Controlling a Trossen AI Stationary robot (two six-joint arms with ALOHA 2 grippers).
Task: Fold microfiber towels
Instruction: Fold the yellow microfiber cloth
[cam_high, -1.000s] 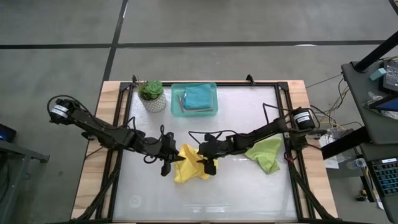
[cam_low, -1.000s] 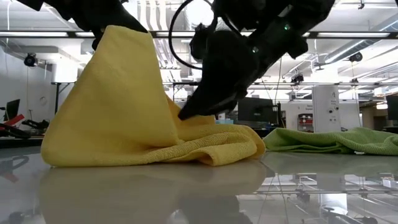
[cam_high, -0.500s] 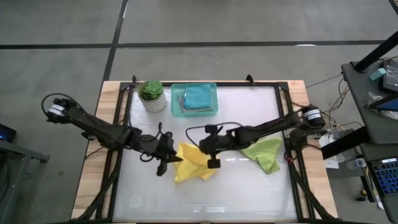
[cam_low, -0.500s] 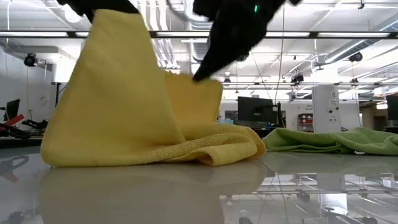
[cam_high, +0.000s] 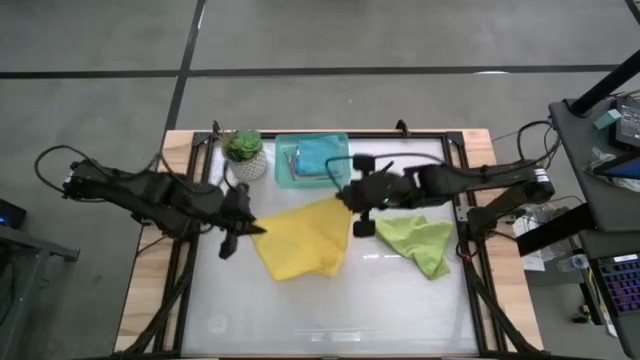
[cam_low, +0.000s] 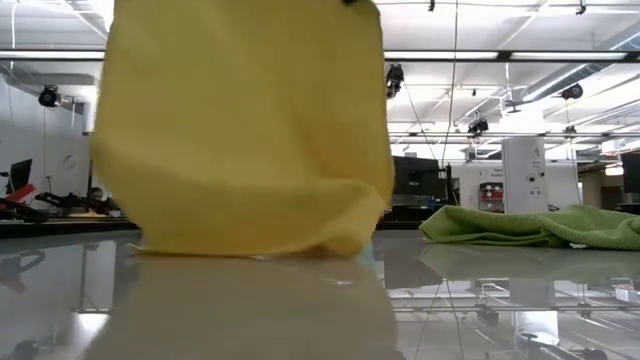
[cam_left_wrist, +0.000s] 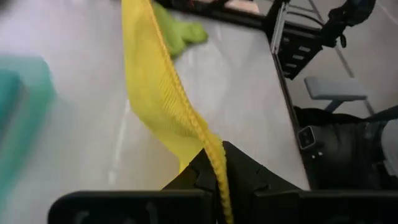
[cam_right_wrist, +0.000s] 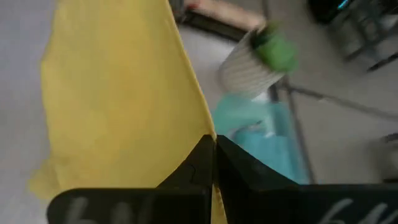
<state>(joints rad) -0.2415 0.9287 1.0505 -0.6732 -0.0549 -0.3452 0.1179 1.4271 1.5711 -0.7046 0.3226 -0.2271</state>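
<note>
Left tool (cam_high: 243, 224) clamped tight on one corner of the yellow towel (cam_high: 298, 236), fingers (cam_left_wrist: 205, 169) pinching a ribbed, nubby edge. Right tool (cam_high: 347, 197) pinched shut on the opposite corner, beside the teal tray (cam_high: 283, 160). Yellow towel stretched between the two, hanging as a broad soft sheet, lower edge brushing the glossy white tabletop (cam_high: 330, 310) near the middle. Lime green towel (cam_high: 418, 241) crumpled in a loose heap to the right, just beside the right arm, untouched. Blue towel (cam_high: 320, 156) lying folded flat inside the tray at the back. Small potted plant (cam_high: 243, 153) in a ribbed white pot left of the tray.
</note>
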